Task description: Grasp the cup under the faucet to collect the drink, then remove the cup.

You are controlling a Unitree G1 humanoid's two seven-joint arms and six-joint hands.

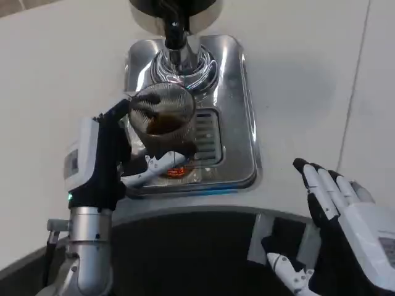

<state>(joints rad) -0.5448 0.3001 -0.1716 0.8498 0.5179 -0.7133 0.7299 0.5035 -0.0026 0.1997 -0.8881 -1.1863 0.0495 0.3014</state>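
Note:
A clear glass cup (164, 116) holding dark brown drink is held at the drip tray (237, 123) of a chrome dispenser, just in front of the black faucet (174, 31). My left hand (108, 154) grips the cup from its left side, fingers wrapped around its wall and thumb under its front. Whether the cup rests on the slotted grate or is lifted off it cannot be told. My right hand (342, 216) hovers at the lower right, fingers apart, holding nothing, well away from the tray.
The chrome dispenser base (185, 61) rises behind the cup. White tabletop (308, 74) spreads to the right and left of the tray. A dark curved table edge (203, 246) runs along the bottom, close to both forearms.

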